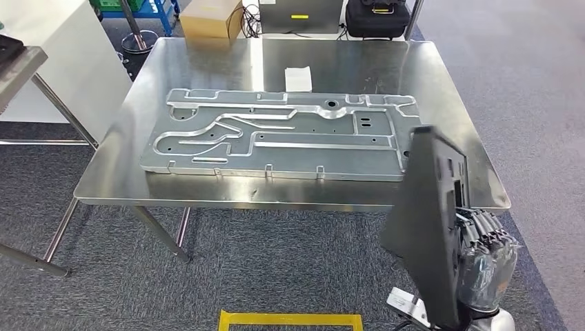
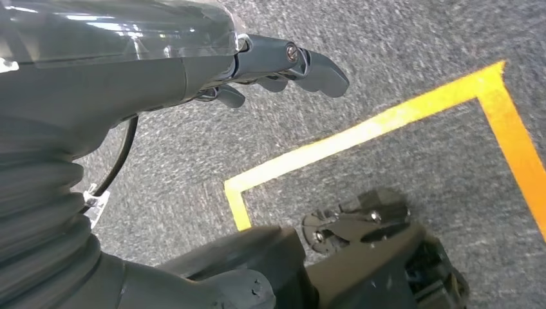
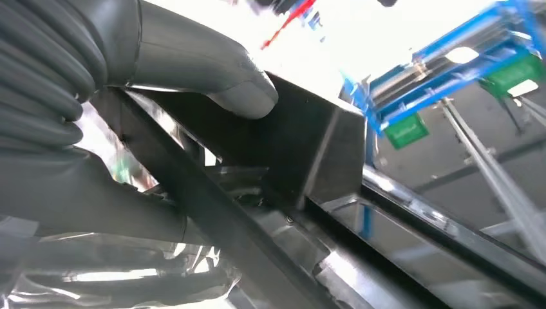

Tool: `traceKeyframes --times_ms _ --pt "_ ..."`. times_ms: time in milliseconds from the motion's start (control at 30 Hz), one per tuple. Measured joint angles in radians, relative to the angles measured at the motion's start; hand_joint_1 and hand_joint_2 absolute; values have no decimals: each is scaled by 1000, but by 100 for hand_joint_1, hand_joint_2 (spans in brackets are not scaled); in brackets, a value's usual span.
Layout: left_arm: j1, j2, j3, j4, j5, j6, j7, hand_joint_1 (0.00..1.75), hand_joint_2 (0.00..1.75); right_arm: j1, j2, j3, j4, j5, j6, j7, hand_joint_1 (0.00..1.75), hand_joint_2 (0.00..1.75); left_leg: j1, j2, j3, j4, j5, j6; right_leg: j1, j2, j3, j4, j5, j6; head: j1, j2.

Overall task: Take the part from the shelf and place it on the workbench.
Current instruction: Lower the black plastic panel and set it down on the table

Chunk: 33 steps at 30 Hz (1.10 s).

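Observation:
My right hand (image 1: 486, 258) grips a flat black part (image 1: 428, 221), held upright on edge at the lower right, in front of the near right corner of the steel workbench (image 1: 138, 117). In the right wrist view the thick grey thumb (image 3: 232, 87) presses on the black part (image 3: 302, 148). A large silver stamped panel (image 1: 276, 134) lies across the middle of the bench. My left hand (image 2: 257, 67) hangs over grey carpet, its fingers loosely curled with nothing in them.
A small white paper (image 1: 298, 78) lies behind the panel on the bench. Yellow floor tape (image 1: 290, 319) marks a box below me. A second table's corner (image 1: 17, 69) stands at the left. A cardboard box (image 1: 210, 17) and a black bag (image 1: 376, 17) sit beyond the bench.

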Motion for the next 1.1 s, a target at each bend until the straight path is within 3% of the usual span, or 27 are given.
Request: traceKeyframes --times_ms 100,167,200,300,333,367,400,433,500,533,633,700,800,833,867,900,967,1000,1033,1100 --pt "-3 -1 0 0 -9 -3 1 0 175 -45 -53 -43 50 115 96 148 175 175 -3 1 -3 1 -3 -20 7 7 3 -15 -2 -29 -3 0" --pt "-5 -2 0 0 -18 -9 5 0 175 -89 -97 -55 106 206 153 215 175 175 1 -3 -11 23 -20 -28 7 10 0 -18 1 -46 -5 0" --pt "-7 -2 0 0 -21 -12 6 0 175 -114 -115 -57 139 258 174 239 175 175 2 -7 -27 60 -43 -30 6 10 -1 -20 3 -53 -7 0" --pt "-14 -2 0 0 -31 -16 11 0 175 -194 -155 -43 253 406 229 313 175 175 -2 -15 -122 254 -134 -26 15 11 -7 -20 6 -65 -11 0" --pt "-17 -2 0 0 -36 -17 13 0 175 -226 -167 -29 298 452 241 348 175 175 -4 -15 -143 294 -140 -23 20 12 -8 -20 7 -67 -11 0" --pt "-20 -2 0 0 -40 -18 16 0 175 -260 -180 -10 344 491 249 386 175 175 -7 -16 -146 295 -125 -18 24 14 -8 -20 7 -68 -11 0" --pt "-22 -2 -1 0 -44 -19 19 0 175 -297 -194 12 390 517 252 424 175 175 -10 -16 -131 258 -93 -10 27 17 -7 -19 7 -69 -11 0" --pt "-23 -2 -1 0 -48 -20 22 0 175 -331 -207 35 431 531 253 457 175 175 -15 -17 -102 192 -52 1 30 19 -5 -19 8 -69 -11 0" --pt "-23 -1 -2 0 -52 -20 26 0 175 -390 -229 80 501 540 252 500 175 175 -24 -18 -51 71 2 21 36 22 -4 -18 8 -67 -10 0" --pt "-23 -1 -2 0 -55 -20 28 0 175 -412 -237 101 530 542 251 516 175 175 -27 -18 -39 38 12 28 36 21 -6 -18 10 -64 -9 0" --pt "-23 -3 -3 0 -61 -20 30 0 175 -452 -259 181 598 543 249 570 175 175 -28 -19 -35 14 19 33 32 17 -11 -19 14 -50 -9 0" --pt "-25 -6 -3 0 -64 -20 33 0 175 -470 -273 248 632 544 249 611 175 175 -21 -18 -29 -5 31 38 31 14 -23 6 -7 -41 -8 0" --pt "-25 -8 -3 0 -66 -20 38 0 175 -497 -287 340 678 544 248 663 175 175 -19 -15 -28 -14 38 41 23 11 -104 170 -89 -28 -5 0" --pt "-25 -8 -3 0 -67 -20 39 0 175 -504 -291 371 693 544 248 674 175 175 -19 -14 -29 -13 38 41 20 11 -130 221 -102 -23 -5 0" --pt "-25 -8 -3 0 -68 -21 40 0 175 -510 -293 397 706 544 248 679 175 175 -18 -14 -29 -11 37 39 16 10 -142 241 -97 -19 -5 0" --pt "-26 -8 -3 0 -70 -22 41 0 175 -515 -295 419 716 544 247 677 175 175 -16 -14 -29 -9 35 37 12 9 -134 222 -73 -15 -5 0" --pt "-27 -9 -4 0 -74 -25 42 0 175 -529 -296 435 730 544 241 647 175 175 -14 -16 -30 1 27 27 5 4 -76 100 -8 -9 -5 0" --pt "-29 -10 -4 0 -76 -26 42 0 175 -538 -296 434 735 544 237 623 175 175 -15 -16 -33 10 22 20 5 2 -50 44 12 -11 -4 0" --pt "-31 -10 -4 0 -79 -28 43 0 175 -547 -295 431 739 543 233 597 175 175 -17 -17 -36 15 19 13 6 2 -35 9 19 -15 -4 0" --pt "-33 -10 -5 0 -84 -33 46 0 175 -568 -295 415 749 542 229 542 175 175 -21 -16 -42 20 16 2 10 5 -35 -3 17 -31 -6 0"
